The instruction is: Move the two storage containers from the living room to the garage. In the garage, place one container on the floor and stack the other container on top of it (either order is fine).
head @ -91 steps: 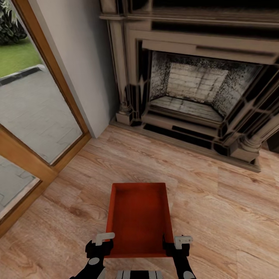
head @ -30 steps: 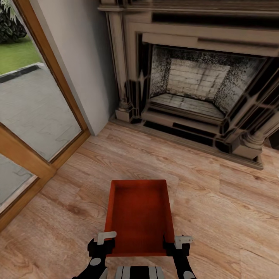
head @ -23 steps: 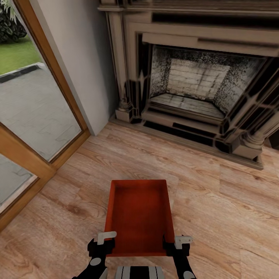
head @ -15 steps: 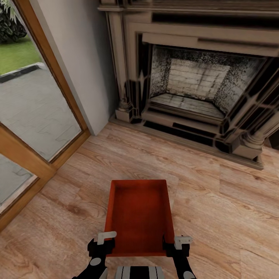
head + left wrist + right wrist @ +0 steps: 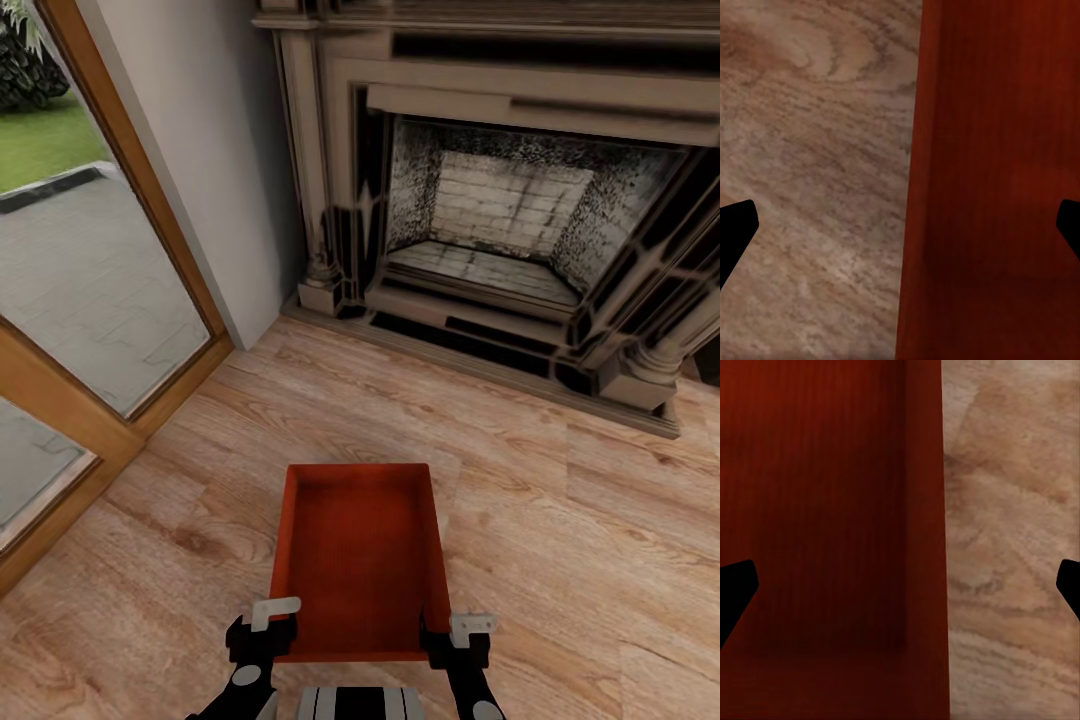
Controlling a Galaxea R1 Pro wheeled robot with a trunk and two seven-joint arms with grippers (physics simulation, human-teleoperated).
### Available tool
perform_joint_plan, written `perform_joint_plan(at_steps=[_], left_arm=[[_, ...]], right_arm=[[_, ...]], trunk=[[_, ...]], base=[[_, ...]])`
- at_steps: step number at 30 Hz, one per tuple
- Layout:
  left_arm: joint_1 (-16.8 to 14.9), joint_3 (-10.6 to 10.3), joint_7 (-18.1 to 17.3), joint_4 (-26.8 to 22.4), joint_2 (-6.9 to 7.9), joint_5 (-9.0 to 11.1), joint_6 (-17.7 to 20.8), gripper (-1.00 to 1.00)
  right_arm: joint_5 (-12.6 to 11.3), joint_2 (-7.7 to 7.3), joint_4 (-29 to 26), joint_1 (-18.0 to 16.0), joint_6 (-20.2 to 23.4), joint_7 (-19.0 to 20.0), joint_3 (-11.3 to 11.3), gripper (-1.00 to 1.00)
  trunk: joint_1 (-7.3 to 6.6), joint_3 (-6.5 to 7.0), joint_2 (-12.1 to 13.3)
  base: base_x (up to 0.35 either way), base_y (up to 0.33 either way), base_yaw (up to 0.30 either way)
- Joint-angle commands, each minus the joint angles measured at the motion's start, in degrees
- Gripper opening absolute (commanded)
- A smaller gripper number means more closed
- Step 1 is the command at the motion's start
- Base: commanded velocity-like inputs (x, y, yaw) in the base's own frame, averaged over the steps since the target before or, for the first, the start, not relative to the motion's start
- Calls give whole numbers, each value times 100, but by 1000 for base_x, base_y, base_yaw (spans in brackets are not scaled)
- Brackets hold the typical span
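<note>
One red-orange storage container [image 5: 355, 560] rests open-topped and empty on the light wood plank floor [image 5: 560, 520] of the living room, straight ahead of me. My left gripper [image 5: 262, 630] is at its near left corner and my right gripper [image 5: 457, 635] at its near right corner. In the left wrist view the left gripper [image 5: 900, 225] is open, its dark fingertips [image 5: 735, 229] wide apart astride the container's side wall [image 5: 916, 180]. The right gripper [image 5: 900, 585] is likewise open astride the opposite wall [image 5: 926, 510]. Neither pair of fingers presses on the wall.
A dark ornate fireplace [image 5: 500, 220] fills the far wall, its hearth step running across the floor. A wood-framed glass door [image 5: 90, 290] stands along the left, with paving and lawn outside. Bare plank floor lies to the right of the container.
Since three seconds ago the whole head view has shifted slightly, a camera move. Over the last second the right gripper has sunk a touch; the container has not moved.
</note>
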Motion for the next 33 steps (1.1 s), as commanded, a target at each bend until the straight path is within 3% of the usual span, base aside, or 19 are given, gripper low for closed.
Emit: perform_joint_plan(at_steps=[1,5,13,33], left_arm=[[-4,-48,40,5,5,61,-26,100],[-4,-48,45,5,5,61,-26,100],[-4,-48,46,5,5,54,-26,100],[-4,-48,46,5,5,58,-26,100]], right_arm=[[-38,-1,7,-3,-16,-34,49,100],[-38,-1,35,-8,4,-34,49,100],[-44,-1,46,-11,468,-27,40,100],[-31,0,-16,-120,486,-25,46,100]], trunk=[[-1,-3,-1],[-1,-3,-1],[-1,-3,-1],[-1,-3,-1]], base=[[0,0,0],[0,0,0],[0,0,0],[0,0,0]])
